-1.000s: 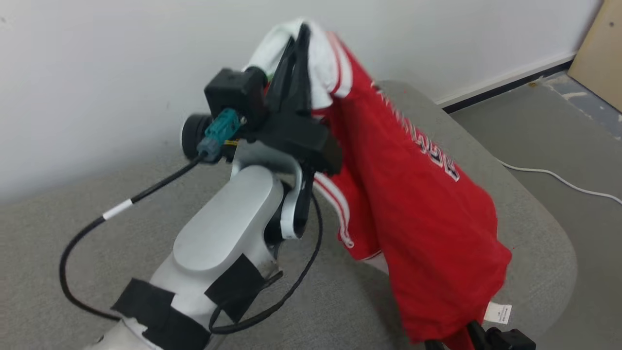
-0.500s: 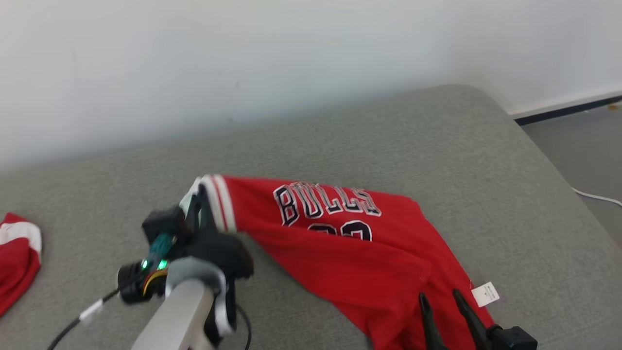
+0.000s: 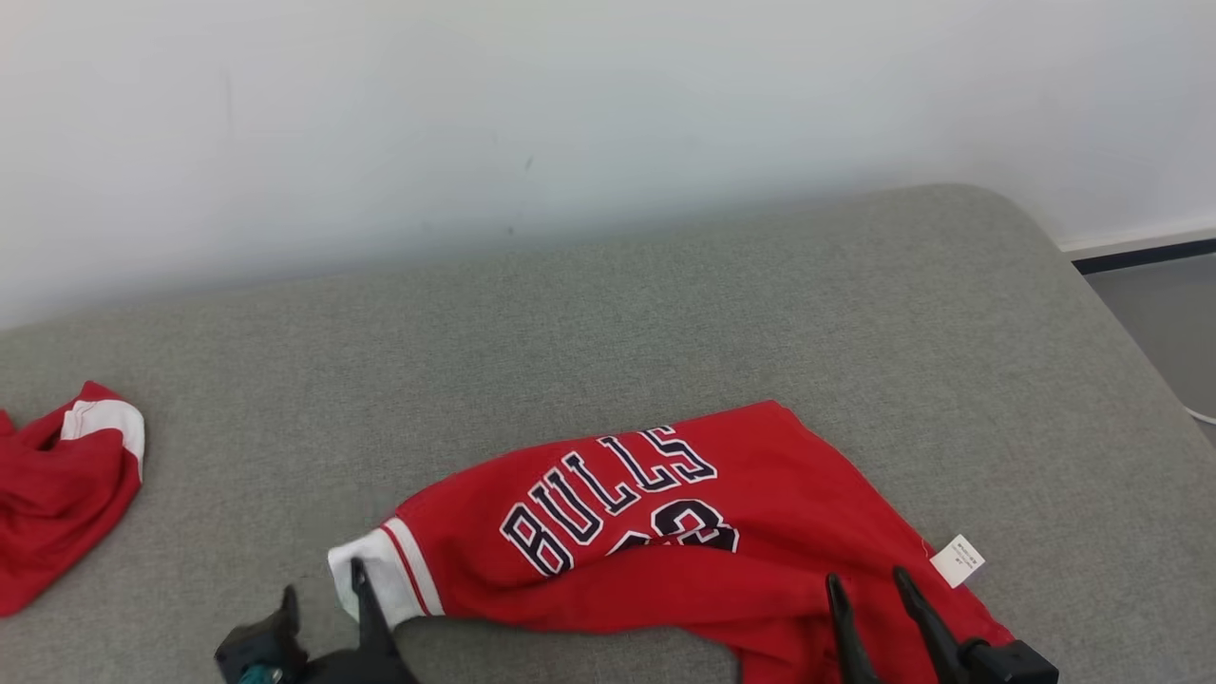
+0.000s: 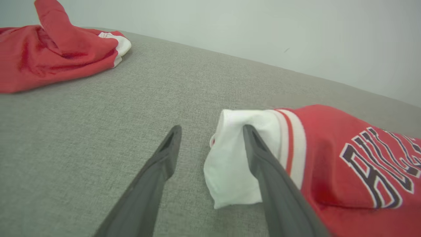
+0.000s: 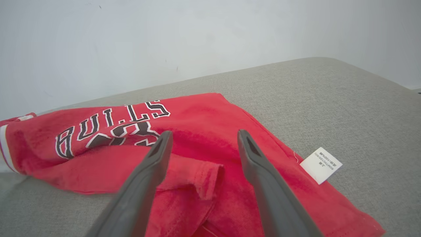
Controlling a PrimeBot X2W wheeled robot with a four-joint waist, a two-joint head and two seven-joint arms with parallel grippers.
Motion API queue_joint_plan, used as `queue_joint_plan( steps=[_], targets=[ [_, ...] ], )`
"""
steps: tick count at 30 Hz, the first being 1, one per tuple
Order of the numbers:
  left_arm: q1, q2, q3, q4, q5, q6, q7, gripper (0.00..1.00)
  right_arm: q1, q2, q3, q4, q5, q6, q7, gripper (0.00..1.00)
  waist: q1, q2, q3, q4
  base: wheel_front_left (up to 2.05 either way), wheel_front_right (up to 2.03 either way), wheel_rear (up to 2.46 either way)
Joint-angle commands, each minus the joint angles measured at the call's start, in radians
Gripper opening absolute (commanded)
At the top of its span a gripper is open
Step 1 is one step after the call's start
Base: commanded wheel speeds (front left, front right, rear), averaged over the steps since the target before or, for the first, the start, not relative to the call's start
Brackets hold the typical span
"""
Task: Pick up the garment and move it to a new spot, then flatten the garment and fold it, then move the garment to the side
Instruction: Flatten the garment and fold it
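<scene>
The garment (image 3: 665,532) is a red jersey with "BULLS" lettering and a white-trimmed end. It lies crumpled on the grey padded surface (image 3: 570,313), near its front edge. My left gripper (image 3: 323,589) is open at that white end (image 4: 236,158). In the left wrist view the left gripper (image 4: 212,128) has one finger lying over the white cloth and the other on bare surface. My right gripper (image 3: 866,581) stands open just above the jersey's right part. Folded red cloth lies below the right gripper (image 5: 204,132) and a white label (image 5: 320,164) beside it.
Another red and white garment (image 3: 66,484) lies bunched at the surface's far left, also seen as the red heap (image 4: 49,56). A white wall runs along the back. The surface's rounded right edge drops to grey floor (image 3: 1159,294).
My left gripper, earlier shut on the jersey's white end and holding it high, has come down and opened. The jersey now lies on the surface. The head camera has also shifted.
</scene>
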Motion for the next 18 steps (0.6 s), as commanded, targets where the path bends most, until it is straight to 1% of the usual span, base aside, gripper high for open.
queue_joint_plan(
  steps=[1, 3, 6, 10, 12, 14, 18],
  targets=[
    [0.025, 0.0, 0.017, -0.012, 0.012, 0.005, -0.004, 1.0, 0.01, -0.003, -0.002, -0.004, -0.003, -0.002, -0.001, 1.0, 0.0001, 0.0, -0.003, 0.006, 0.0, 0.0, 0.0],
    [0.061, 0.001, 0.042, -0.034, 0.027, 0.01, -0.004, 1.0, 0.012, -0.004, -0.004, -0.004, -0.003, -0.002, -0.001, 1.0, 0.0001, 0.0, -0.006, 0.01, 0.0, 0.0, 0.0],
    [0.11, 0.019, 0.072, -0.077, 0.067, 0.02, -0.004, 1.0, 0.012, -0.005, -0.007, -0.007, -0.005, -0.002, 0.002, 1.0, 0.0001, 0.0, -0.01, 0.015, 0.0, 0.0, 0.0],
    [0.168, 0.057, 0.079, -0.17, 0.191, 0.036, -0.004, 1.0, 0.011, -0.012, -0.02, -0.017, -0.003, -0.002, 0.007, 1.0, 0.0001, 0.0, -0.011, 0.023, 0.0, 0.0, 0.0],
    [0.19, 0.065, 0.078, -0.237, 0.252, 0.019, -0.004, 1.0, 0.007, -0.015, -0.031, -0.024, -0.004, -0.002, 0.015, 1.0, 0.0001, 0.0, -0.009, 0.028, 0.0, 0.0, 0.0],
    [0.212, 0.058, 0.095, -0.312, 0.294, -0.006, -0.004, 1.0, 0.005, -0.019, -0.043, -0.032, -0.005, -0.002, 0.023, 1.0, 0.0001, 0.0, -0.007, 0.036, 0.0, 0.0, 0.0],
    [0.262, 0.03, 0.12, -0.41, 0.352, -0.097, -0.004, 1.0, -0.002, -0.02, -0.065, -0.041, -0.01, -0.002, 0.045, 1.0, 0.0001, 0.0, -0.006, 0.044, 0.0, 0.0, 0.0]
  ],
)
